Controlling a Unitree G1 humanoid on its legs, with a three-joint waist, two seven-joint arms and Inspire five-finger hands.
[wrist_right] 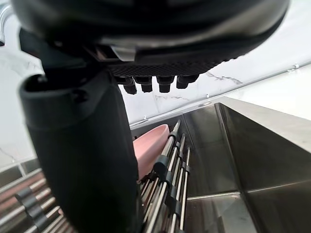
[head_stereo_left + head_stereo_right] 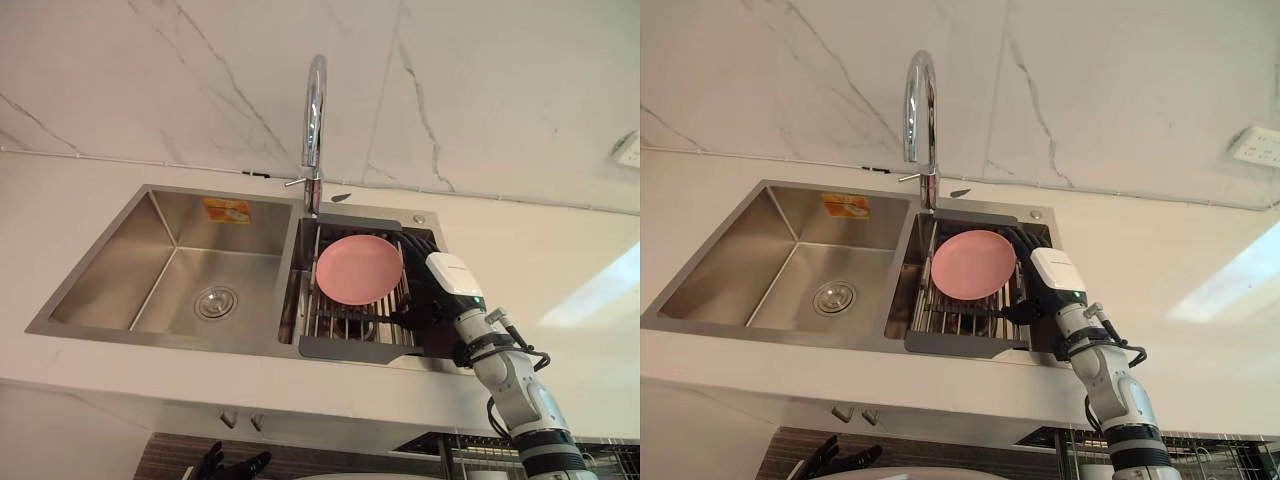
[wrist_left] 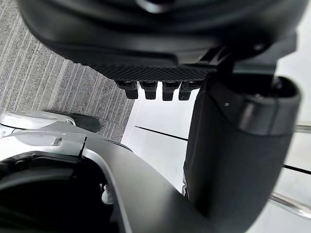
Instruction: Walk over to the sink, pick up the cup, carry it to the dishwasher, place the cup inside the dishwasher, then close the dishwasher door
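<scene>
**My right hand in the sink**

I reach over the dish rack in the right basin. My fingers are straight and relaxed, just beside a pink plate on the rack. My left hand hangs below the counter's front edge, fingers loosely spread, holding nothing. Where the cup is, I cannot tell.

R arm was silver-grey, segmented, w/ black band at 5 o'clock. R robot hand was dark w/ white cover; L robot hand, 7 o'clock, all dark.
</scene>
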